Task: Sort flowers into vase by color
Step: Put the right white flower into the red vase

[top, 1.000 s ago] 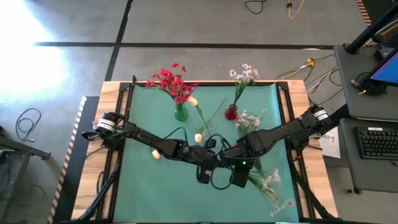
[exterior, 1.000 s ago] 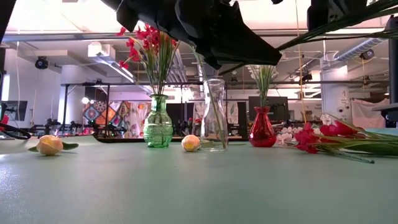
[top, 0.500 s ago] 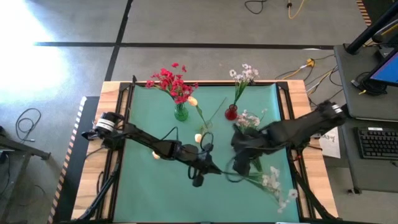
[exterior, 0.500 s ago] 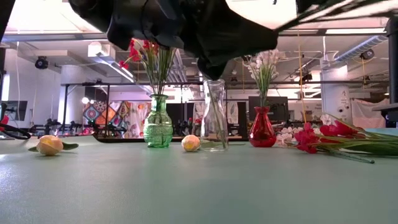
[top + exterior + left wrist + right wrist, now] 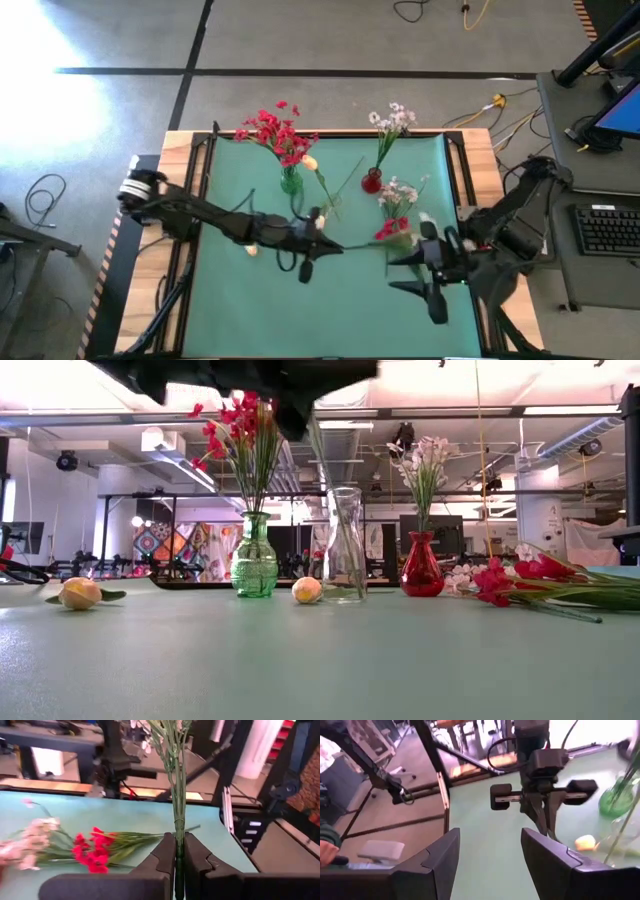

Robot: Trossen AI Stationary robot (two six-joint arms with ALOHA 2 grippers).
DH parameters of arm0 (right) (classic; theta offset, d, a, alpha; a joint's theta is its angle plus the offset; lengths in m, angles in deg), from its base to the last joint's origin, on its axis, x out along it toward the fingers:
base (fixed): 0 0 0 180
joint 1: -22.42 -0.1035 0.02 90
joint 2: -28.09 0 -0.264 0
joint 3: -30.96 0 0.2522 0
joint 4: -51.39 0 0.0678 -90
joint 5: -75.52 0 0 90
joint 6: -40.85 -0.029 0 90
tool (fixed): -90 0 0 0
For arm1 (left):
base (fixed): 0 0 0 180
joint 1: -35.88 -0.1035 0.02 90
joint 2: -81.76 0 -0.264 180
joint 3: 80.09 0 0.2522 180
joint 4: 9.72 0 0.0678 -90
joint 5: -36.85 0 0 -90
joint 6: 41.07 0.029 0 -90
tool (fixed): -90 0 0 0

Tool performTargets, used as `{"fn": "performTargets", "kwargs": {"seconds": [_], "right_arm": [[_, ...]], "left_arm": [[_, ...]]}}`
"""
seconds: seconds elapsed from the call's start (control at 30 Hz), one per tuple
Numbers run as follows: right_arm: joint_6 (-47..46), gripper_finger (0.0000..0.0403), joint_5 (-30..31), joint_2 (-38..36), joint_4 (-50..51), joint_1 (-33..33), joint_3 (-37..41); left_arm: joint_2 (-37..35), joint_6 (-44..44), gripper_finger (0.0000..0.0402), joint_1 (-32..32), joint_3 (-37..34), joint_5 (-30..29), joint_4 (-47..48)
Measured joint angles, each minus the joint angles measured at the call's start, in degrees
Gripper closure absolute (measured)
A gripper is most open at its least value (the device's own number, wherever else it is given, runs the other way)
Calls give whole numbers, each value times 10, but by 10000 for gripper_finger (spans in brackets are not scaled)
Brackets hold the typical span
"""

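Observation:
My left gripper [image 5: 324,247] hovers over the table's middle, shut on a white-blossomed flower [image 5: 176,795] whose stem [image 5: 360,246] points at the table's right. My right gripper [image 5: 432,280] stands open and empty near the right edge, also seen as my right gripper [image 5: 490,855] in its own view. The green vase [image 5: 291,183] holds red flowers [image 5: 270,130]. The red vase [image 5: 372,182] holds white flowers [image 5: 392,120]. The clear vase [image 5: 344,545] holds one cream rosebud stem. Red flowers [image 5: 390,229] and pale flowers [image 5: 398,190] lie on the mat. My left gripper pinches the flower's green stem [image 5: 176,837] between its two fingers. The fingers lie along the stem, which runs straight out past the fingertips toward the table's right. The flower is lifted clear of the mat, with its white blossoms [image 5: 146,745] at the far end.
Two loose rosebuds lie on the mat, one rosebud [image 5: 250,248] near my left arm and one rosebud [image 5: 319,222] by the clear vase. The three vases stand in a row at the far side. A desk with a keyboard [image 5: 605,228] stands right of the table.
My right gripper has opened, let go of the white flower and drawn back toward the table's right edge. My left gripper keeps hold of the stem and has shifted a little toward the far left. The flower has swung from the near right corner and now points right.

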Motion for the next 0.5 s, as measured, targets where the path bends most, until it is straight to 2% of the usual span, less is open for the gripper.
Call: {"fn": "performTargets", "kwargs": {"seconds": [0.3,0.5], "right_arm": [[115,200,3,19,-34,-32,0],[148,200,19,60,-30,-35,0]], "left_arm": [[-149,10,402,1,-78,-83,-25],[-207,31,401,1,-96,-90,-48]]}}
